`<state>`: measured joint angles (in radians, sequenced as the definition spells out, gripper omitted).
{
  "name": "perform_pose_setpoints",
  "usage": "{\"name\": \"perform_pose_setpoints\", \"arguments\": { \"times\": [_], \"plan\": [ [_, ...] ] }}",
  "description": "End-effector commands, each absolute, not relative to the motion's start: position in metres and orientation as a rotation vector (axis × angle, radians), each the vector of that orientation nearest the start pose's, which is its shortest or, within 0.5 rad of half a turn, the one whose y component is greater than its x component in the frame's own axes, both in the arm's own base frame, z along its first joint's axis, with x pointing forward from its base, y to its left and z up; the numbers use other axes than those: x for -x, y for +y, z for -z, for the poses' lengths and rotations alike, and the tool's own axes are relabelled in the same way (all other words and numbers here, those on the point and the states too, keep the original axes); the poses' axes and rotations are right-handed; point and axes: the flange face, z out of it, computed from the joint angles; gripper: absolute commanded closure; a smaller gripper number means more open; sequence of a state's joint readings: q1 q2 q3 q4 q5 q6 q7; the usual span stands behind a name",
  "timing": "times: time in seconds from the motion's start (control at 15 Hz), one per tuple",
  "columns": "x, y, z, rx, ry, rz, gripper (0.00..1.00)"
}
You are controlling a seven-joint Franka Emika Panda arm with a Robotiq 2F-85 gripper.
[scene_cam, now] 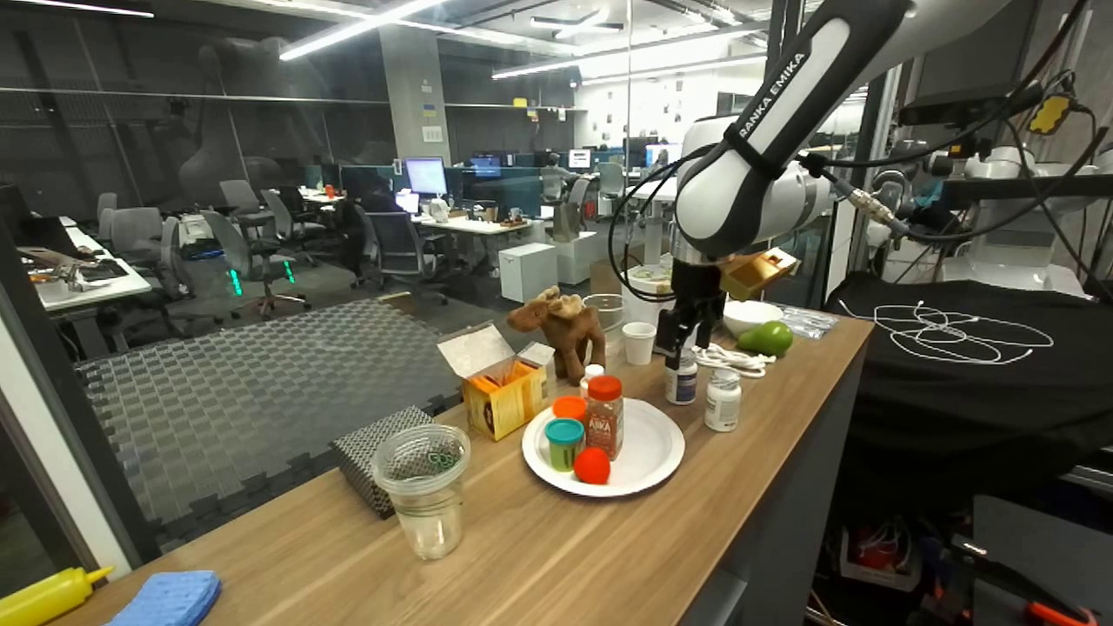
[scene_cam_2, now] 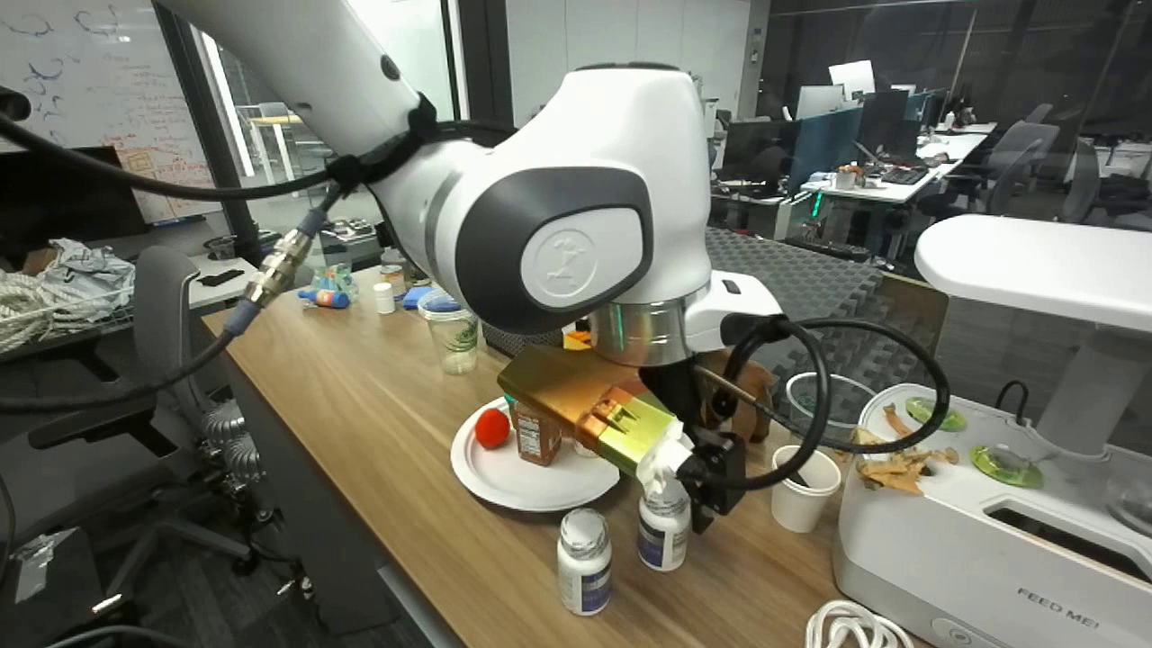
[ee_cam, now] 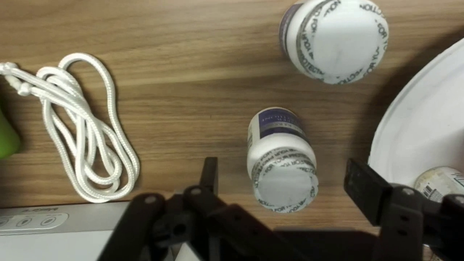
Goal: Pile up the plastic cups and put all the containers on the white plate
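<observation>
Wood-grained counter (scene_cam: pixel 539 552) is backed by an office of desks (scene_cam: pixel 474 224) and grey chairs (scene_cam: pixel 396 245); on it the white plate (scene_cam: pixel 652 456) is loaded with small lidded containers (scene_cam: pixel 565 444), while a clear plastic cup (scene_cam: pixel 423 491) is stood apart, and another clear cup (scene_cam: pixel 610 311) near a plush animal (scene_cam: pixel 565 330). The arm (scene_cam: pixel 706 209) is bent above the counter with its gripper (ee_cam: pixel 284 181) pointed downward, the fingers being spread wide on either side of a white bottle (ee_cam: pixel 282 154), gaps being visible.

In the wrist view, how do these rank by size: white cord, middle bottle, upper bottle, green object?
Largest: white cord
Middle bottle and upper bottle: unsure; latter cut off, perhaps nearer.
Smallest: green object, cut off.
</observation>
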<state>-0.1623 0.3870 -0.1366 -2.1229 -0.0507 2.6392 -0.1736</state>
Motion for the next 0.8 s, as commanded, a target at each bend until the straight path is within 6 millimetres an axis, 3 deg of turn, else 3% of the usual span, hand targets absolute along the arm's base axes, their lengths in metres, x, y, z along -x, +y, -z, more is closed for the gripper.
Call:
{"name": "perform_pose_setpoints", "arguments": {
  "times": [0.0,0.2,0.33,0.53,0.73],
  "plan": [
    [-0.578,-0.178,-0.242,3.240,0.177,0.165,0.42],
    [-0.580,-0.180,-0.243,3.241,0.196,0.147,0.65],
    [-0.581,-0.179,-0.255,3.250,0.210,0.162,0.78],
    [-0.584,-0.175,-0.280,3.281,0.197,0.227,0.78],
    [-0.589,-0.156,-0.302,3.290,0.072,0.276,0.78]
  ]
}}
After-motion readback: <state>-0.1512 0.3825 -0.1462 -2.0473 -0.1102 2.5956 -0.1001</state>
